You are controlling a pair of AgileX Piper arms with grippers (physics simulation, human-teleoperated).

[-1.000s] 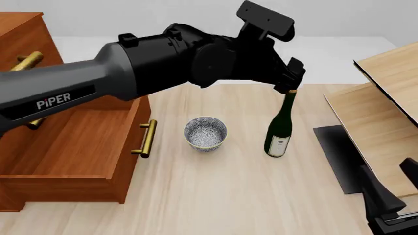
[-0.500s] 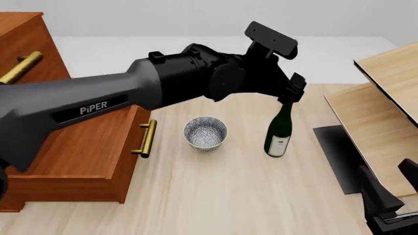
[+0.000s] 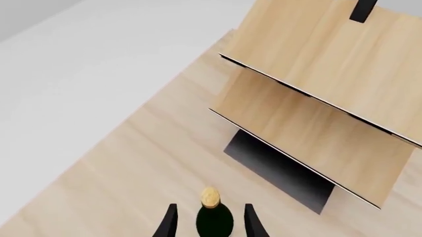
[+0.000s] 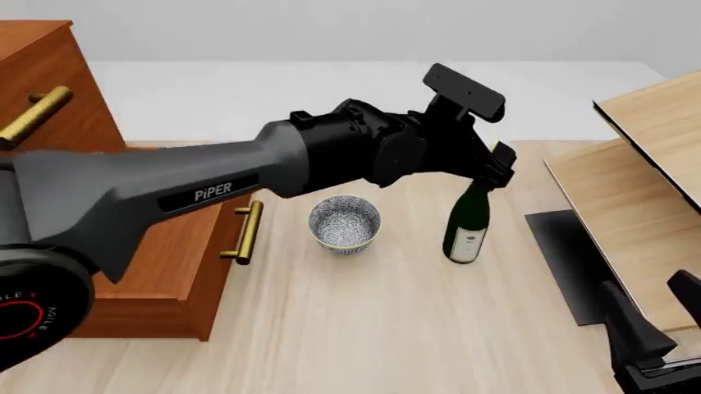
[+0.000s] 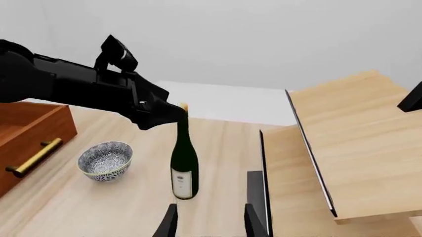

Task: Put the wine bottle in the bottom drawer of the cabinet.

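Tall dark green glass wine bottle (image 4: 468, 226) with gold-tan foil top and white label: upright on the pale wood table (image 4: 383, 328), near centre of the front view. Small speckled grey bowl (image 4: 344, 222): at 9 o'clock of the bottle, near but apart. Left gripper (image 4: 490, 170): at the bottle neck, fingers apart, one on each side of the foil top in the left wrist view (image 3: 209, 196); contact cannot be told. Reddish-brown wooden cabinet (image 4: 44, 74) with brass bar handles: at 9 o'clock of the bowl, large bottom drawer (image 4: 164, 263) pulled out. Pale light-wood shelf unit (image 4: 635, 189): at 3 o'clock of the bottle. Right gripper (image 5: 209, 219): low at 5 o'clock of the front view, fingers apart, gripping nothing.
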